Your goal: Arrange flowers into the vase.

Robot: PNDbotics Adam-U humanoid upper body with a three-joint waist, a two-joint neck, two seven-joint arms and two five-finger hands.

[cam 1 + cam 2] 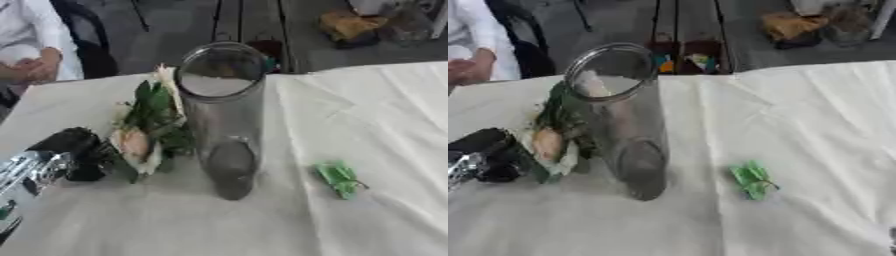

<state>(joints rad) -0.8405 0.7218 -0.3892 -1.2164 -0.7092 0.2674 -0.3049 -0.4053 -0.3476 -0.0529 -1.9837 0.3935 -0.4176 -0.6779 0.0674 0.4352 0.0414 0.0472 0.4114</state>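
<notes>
Soft daylight, whole pic blurry, glare on vase (223, 115)

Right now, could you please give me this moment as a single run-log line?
left robot hand: shut on flowers, beside vase | vase: upright, empty | green piece: loose on tablecloth, right of vase | right robot hand: not in view
</notes>
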